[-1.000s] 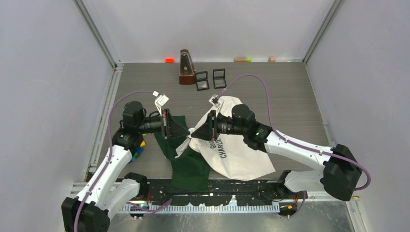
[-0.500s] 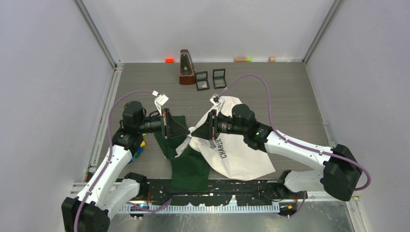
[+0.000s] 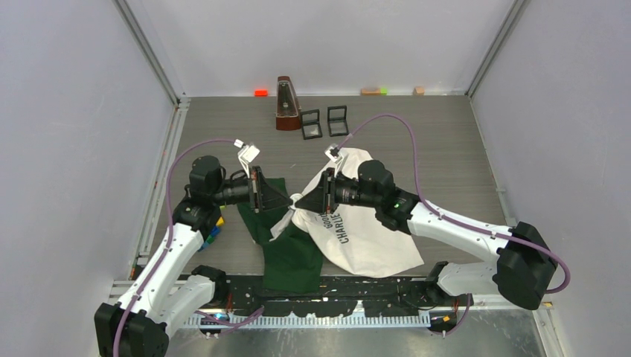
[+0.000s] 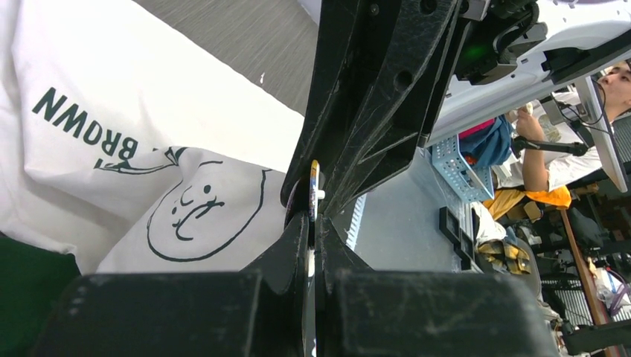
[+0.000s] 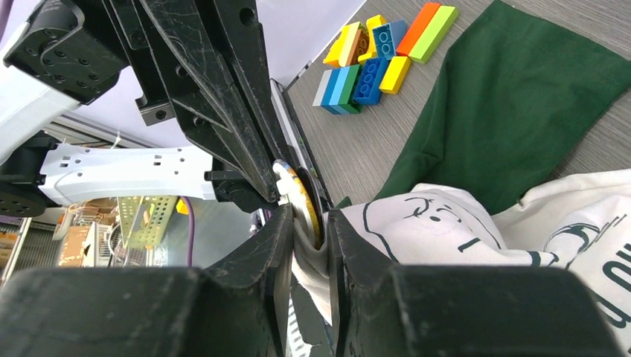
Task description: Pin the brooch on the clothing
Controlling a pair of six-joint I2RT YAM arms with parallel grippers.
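The white T-shirt (image 3: 364, 238) with dark green sleeves (image 3: 286, 256) lies crumpled on the table; its cartoon face shows in the left wrist view (image 4: 193, 208) and the right wrist view (image 5: 439, 216). My left gripper (image 3: 289, 200) and right gripper (image 3: 298, 201) meet tip to tip above the shirt's left part. The left gripper (image 4: 311, 230) is shut on the brooch (image 4: 315, 186), a thin disc seen edge on. The right gripper (image 5: 309, 223) is shut on a lifted fold of the white fabric, with the brooch's yellow-rimmed disc (image 5: 301, 195) pressed against that fold.
A brown wooden metronome (image 3: 287, 104) and two small black frames (image 3: 311, 124) (image 3: 337, 120) stand at the back. Coloured toy bricks (image 5: 372, 52) lie left of the shirt, by the left arm (image 3: 214, 227). Small coloured pieces (image 3: 260, 92) lie along the back wall.
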